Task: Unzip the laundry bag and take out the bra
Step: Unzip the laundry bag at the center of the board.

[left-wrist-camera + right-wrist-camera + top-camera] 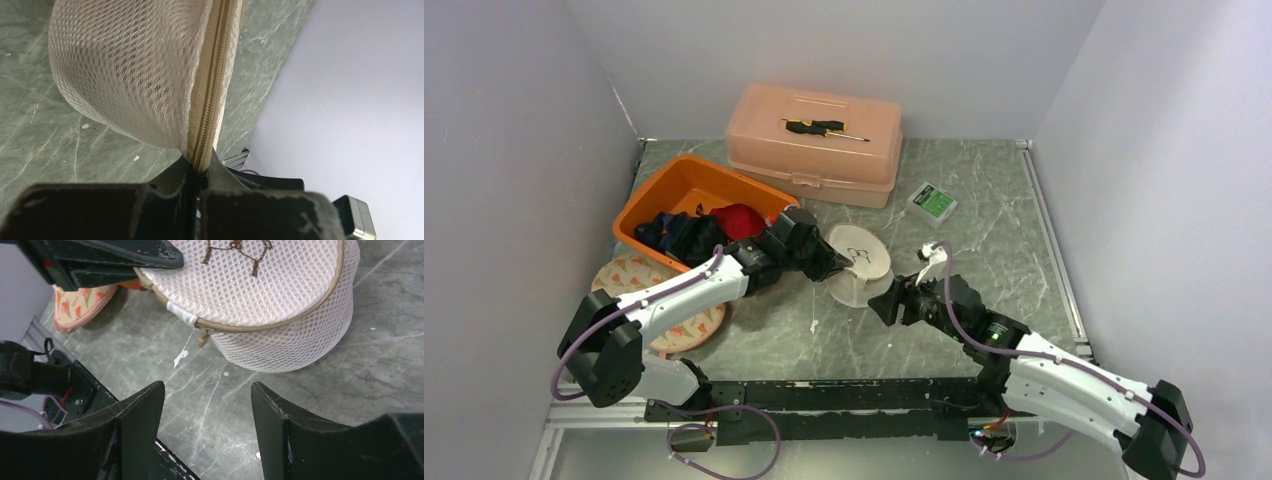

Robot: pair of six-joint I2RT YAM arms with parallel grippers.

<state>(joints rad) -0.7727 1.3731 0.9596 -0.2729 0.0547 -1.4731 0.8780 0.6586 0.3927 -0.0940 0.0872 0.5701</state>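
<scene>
On the green, marble-look table [984,230], right in the middle, sits the round mesh laundry bag [861,262]. Its net is thick, so what is inside cannot be made out. A brown picture is stitched on the top, but the right wrist view cuts most of it off.

The left gripper [198,167] is pinched tight on the bag's rim, right on the tan zipper [210,95]. The zipper teeth are shut wherever they show. A small zipper pull [202,340] hangs beside a white tab [181,313], on the side that faces the right gripper [207,390]. That gripper's fingers stand wide apart. It is near the bag, touches nothing and holds nothing. From above, the tips of both grippers are dark and hard to pick out.

To the left is an orange bin [664,185] with dark clothes [679,235] and something red [737,220] in it. The left arm covers one corner of it. A round patterned fabric pad lies half hidden under the same arm.

At the back stands a pink plastic box [814,155], lid down, with two black and yellow screwdrivers [822,127] on top. A little green and white box [932,203] lies well apart from the bag, and its writing is too small to read. Plain pale walls [844,50] close in three sides.
</scene>
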